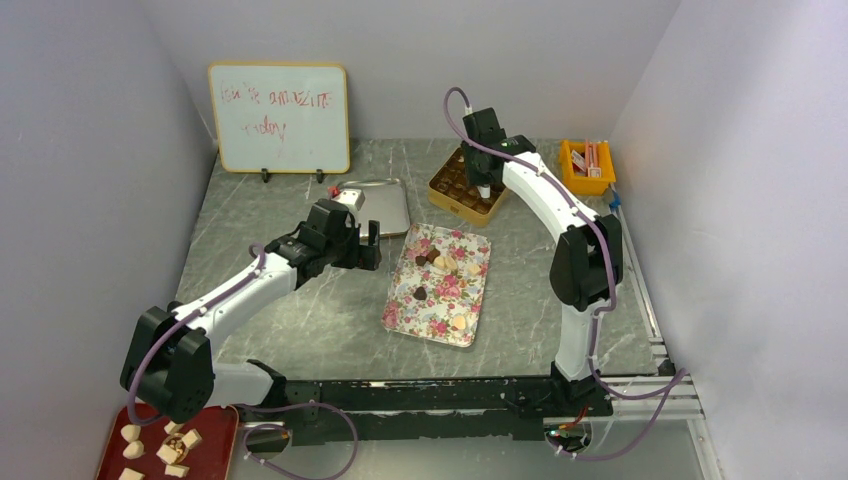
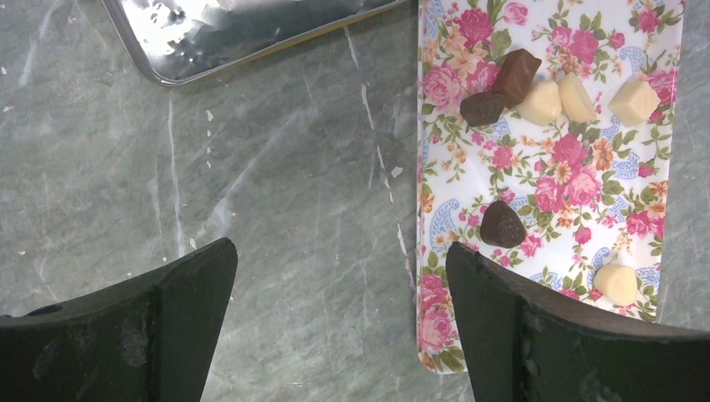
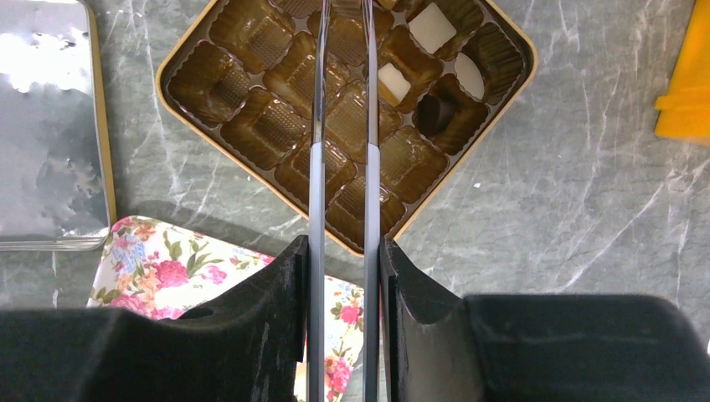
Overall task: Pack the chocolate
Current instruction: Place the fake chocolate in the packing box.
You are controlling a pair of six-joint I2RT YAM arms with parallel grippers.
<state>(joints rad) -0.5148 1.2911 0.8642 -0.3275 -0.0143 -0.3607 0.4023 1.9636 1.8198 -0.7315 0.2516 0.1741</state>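
Several pieces of chocolate lie on the floral tray [image 1: 447,303]: a dark heart [image 2: 502,224], a dark lump [image 2: 483,108], a brown bar [image 2: 515,75] and cream pieces [image 2: 540,102]. More chocolate [image 3: 435,113] sits in the right-hand cups of the gold box [image 3: 251,126]. My left gripper [image 2: 339,268] is open over bare table just left of the tray. My right gripper [image 3: 343,251] is shut on a pair of metal tongs [image 3: 316,126] that reach out above the box. The tongs' tips run out of the frame.
A silver tray [image 1: 375,205] lies left of the box, behind the floral tray. A whiteboard [image 1: 280,118] stands at the back left and an orange bin [image 1: 587,165] at the back right. A red tray [image 1: 210,440] with beige chunks sits at the near left.
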